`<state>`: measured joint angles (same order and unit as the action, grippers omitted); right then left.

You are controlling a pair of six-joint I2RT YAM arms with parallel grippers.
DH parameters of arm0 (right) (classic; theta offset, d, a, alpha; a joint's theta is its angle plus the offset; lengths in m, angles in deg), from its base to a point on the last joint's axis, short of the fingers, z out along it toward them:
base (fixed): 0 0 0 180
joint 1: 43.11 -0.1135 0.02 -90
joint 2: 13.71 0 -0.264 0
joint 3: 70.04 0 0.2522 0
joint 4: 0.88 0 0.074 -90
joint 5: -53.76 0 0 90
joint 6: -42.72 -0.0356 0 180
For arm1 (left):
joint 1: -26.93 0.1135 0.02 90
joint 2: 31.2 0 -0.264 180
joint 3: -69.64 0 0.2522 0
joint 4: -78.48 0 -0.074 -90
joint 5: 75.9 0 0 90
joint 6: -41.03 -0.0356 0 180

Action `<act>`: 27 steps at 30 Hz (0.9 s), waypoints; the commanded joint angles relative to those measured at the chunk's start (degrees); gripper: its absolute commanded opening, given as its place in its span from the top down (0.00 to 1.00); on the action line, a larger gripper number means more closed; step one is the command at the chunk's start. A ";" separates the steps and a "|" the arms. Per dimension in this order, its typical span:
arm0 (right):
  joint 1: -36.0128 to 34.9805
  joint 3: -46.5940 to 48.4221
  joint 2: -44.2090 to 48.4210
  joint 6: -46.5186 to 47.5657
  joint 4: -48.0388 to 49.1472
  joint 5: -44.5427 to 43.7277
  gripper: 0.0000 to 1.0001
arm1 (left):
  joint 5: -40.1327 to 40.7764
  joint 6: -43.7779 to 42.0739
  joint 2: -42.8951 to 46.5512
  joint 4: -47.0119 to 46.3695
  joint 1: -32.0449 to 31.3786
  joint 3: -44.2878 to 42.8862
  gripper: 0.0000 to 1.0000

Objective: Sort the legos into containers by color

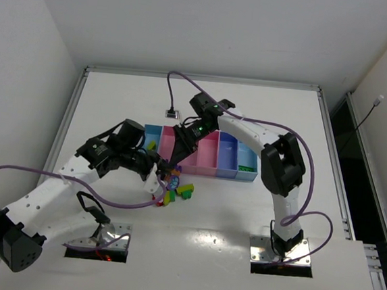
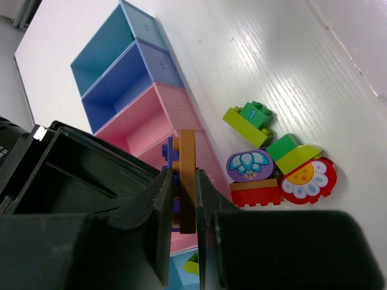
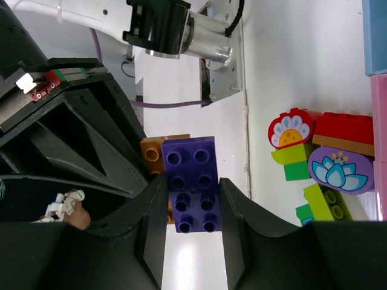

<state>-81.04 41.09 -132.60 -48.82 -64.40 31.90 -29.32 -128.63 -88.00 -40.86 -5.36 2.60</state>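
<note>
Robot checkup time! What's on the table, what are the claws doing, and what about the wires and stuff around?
Surface: white table, glossy.
Job's things: row of containers; loose legos piled in front of it; a green piece in the rightmost bin.
Clutter: none seen.
Grippers: left gripper shut on an orange brick; right gripper shut on the purple brick joined to it.
Cables: purple cables loop from both arms; one runs to the right arm's wrist camera.
Surroundings: white walls; a dark opening and a small white device with a black cable on the right.
</note>
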 commanded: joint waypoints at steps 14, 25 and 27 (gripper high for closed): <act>1.02 0.64 0.85 -0.39 1.24 4.90 1.00 | -2.89 -4.28 2.65 3.81 -0.75 1.68 1.00; 2.07 0.11 1.38 -0.39 1.77 5.43 1.00 | -3.95 -9.63 1.25 15.15 -2.51 -1.30 1.00; 2.07 0.11 1.38 -0.39 1.77 5.43 1.00 | -3.95 -11.04 0.02 17.79 -2.51 -1.92 1.00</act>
<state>-79.97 40.67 -132.60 -49.04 -64.16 34.58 -30.20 -136.43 -86.82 -31.20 -7.04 2.67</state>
